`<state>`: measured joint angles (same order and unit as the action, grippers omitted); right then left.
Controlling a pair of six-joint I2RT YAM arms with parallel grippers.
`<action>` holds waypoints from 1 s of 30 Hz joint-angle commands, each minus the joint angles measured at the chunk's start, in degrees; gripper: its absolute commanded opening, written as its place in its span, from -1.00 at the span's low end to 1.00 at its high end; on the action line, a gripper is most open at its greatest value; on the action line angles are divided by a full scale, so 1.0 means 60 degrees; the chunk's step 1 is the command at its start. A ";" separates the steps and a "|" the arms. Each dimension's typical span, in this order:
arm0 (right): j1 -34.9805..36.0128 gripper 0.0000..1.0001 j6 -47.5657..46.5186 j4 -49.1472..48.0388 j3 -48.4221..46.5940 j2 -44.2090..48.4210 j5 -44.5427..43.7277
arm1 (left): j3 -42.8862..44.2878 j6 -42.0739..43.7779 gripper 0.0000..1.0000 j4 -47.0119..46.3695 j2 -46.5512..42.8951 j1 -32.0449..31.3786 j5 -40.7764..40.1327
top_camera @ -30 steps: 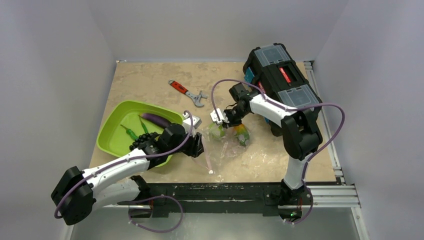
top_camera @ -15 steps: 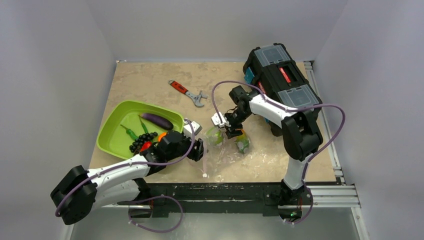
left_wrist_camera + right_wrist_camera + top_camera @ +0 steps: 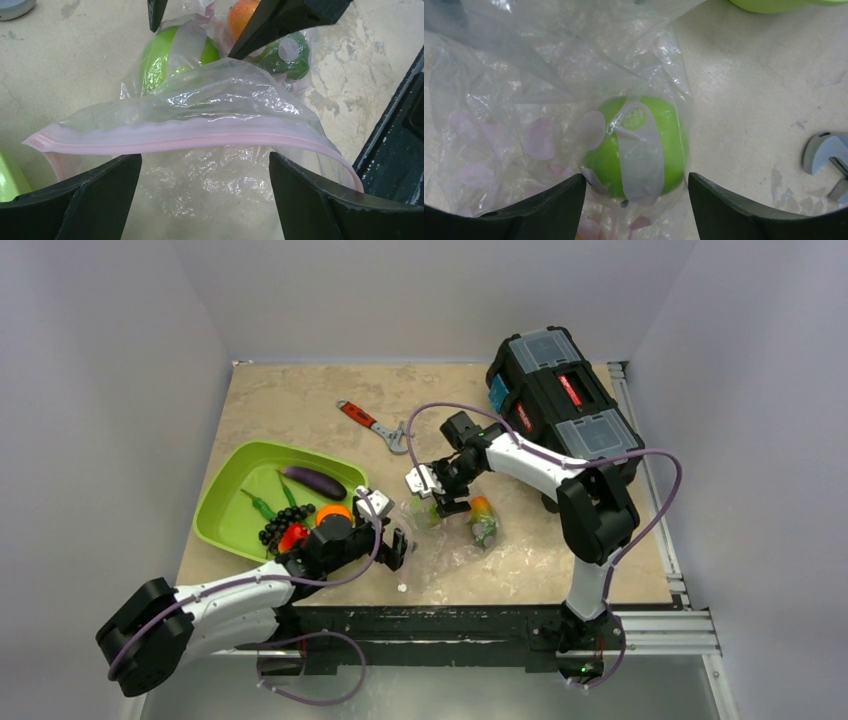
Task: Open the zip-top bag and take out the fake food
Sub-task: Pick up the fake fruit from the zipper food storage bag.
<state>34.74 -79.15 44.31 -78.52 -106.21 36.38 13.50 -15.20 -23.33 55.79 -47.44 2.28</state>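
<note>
Pale grey walls close in a tan bench (image 3: 300,400) with a black toolbox (image 3: 560,390) at the right rear and a red-handled wrench (image 3: 372,425) lying toward the back. A green tray (image 3: 232,472) sits at the left and holds part of the fake food: an eggplant (image 3: 313,481), slim green pods, dark grapes, an orange fruit and a red piece.

The zip-top bag (image 3: 450,550) lies crumpled near the front middle of the bench, between the two arms. Its pink zip strip (image 3: 200,140) faces the left gripper (image 3: 396,542). That gripper is released, its fingers spread wide on either side of the strip and clamping nothing. The right gripper (image 3: 440,502) hovers over the bag's far end, also released and holding nothing. A green apple (image 3: 639,145) shows through the plastic between its fingers. An orange (image 3: 242,15) and dark green piece (image 3: 290,55) is also inside the bag.

The job looks partly done: some food is in the tray and two pieces remain bagged. The strip bows upward, but I cannot tell whether its two halves are parted. The next move probably calls for one gripper to pinch a single lip of the mouth. The other would then hold the far end, or reach for the apple, so the slack plastic does not slide away.
</note>
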 commanded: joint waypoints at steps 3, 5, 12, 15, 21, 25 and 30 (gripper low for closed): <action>0.0360 0.39 0.0409 -0.0575 0.0123 -0.0194 -0.0722 | -0.0118 0.0129 0.99 -0.1010 0.0771 -0.0058 -0.0196; 0.0454 0.29 0.0379 -0.0575 0.0248 -0.0259 -0.0731 | -0.0152 0.0131 0.98 -0.1428 0.1214 -0.0052 -0.0105; 0.0828 -0.23 -0.0177 0.0157 0.0221 -0.0469 -0.0276 | -0.0062 0.0541 0.94 -0.2332 0.2198 -0.0053 -0.0094; 0.0970 -0.43 -0.0554 0.0619 0.0204 -0.0555 -0.0011 | -0.0115 0.0651 0.92 -0.2492 0.2182 -0.0057 -0.0038; 0.1225 -0.58 -0.0979 0.1100 0.0169 -0.0557 0.0582 | -0.0243 0.0782 0.91 -0.2827 0.2151 -0.0051 0.0291; 0.1335 -0.69 -0.0972 0.1255 0.0013 -0.0560 0.1019 | -0.0243 0.0834 0.92 -0.3088 0.2373 -0.0060 0.0572; 0.1342 -0.88 -0.0812 0.1445 -0.0191 -0.0793 0.1544 | -0.0353 0.0778 0.93 -0.3864 0.2713 -0.0074 0.0880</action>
<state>41.78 -83.61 51.53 -77.38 -110.00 38.85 12.19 -11.27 -38.35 70.61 -47.44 3.66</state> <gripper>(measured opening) 0.093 0.963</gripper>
